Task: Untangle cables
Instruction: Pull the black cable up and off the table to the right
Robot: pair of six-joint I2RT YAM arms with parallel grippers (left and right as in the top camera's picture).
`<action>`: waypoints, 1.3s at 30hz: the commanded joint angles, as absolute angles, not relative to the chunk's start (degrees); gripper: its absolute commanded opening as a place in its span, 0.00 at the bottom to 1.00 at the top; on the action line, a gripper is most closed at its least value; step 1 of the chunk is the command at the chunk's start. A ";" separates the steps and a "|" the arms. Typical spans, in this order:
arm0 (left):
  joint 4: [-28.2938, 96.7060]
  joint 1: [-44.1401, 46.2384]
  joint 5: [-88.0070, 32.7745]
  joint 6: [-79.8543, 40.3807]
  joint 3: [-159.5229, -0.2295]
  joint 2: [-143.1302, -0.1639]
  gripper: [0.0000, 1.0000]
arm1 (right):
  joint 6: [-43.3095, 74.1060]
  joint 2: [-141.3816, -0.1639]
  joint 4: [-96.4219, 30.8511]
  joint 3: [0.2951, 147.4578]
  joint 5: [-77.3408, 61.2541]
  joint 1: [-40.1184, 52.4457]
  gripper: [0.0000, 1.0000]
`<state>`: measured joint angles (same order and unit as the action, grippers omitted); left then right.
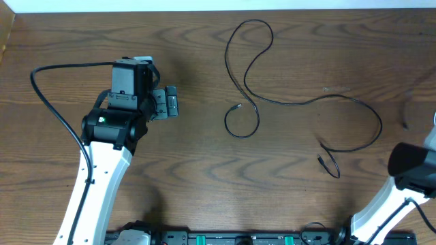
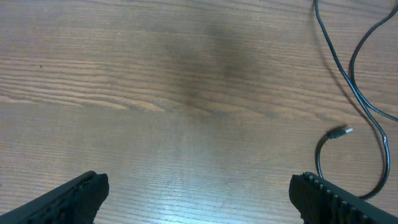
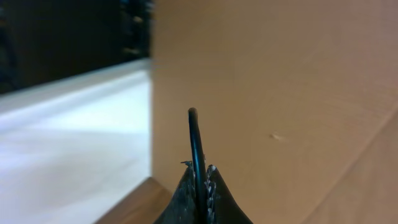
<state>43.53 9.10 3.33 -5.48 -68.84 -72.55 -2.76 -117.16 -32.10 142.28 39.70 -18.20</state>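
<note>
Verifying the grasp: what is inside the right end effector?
A thin black cable pinched in the shut right end effector; its gripped stretch is covered by the fingers.

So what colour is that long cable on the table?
The cable is black; the overhead view shows it best.

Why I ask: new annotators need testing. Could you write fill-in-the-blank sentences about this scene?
1. The left gripper is ___, holding nothing.
2. The right gripper is ___ on a thin black cord.
3. The black cable on the table lies to the left gripper's ___.
Missing words: open; shut; right.
</note>
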 commanded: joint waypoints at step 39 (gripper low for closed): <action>43.70 8.91 3.46 -4.54 -69.54 -72.77 0.97 | 0.84 -122.93 -40.95 131.74 30.89 -31.03 0.11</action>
<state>43.51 9.10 3.31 -5.48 -68.84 -72.55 -0.36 -122.63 -40.71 132.00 31.27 -30.85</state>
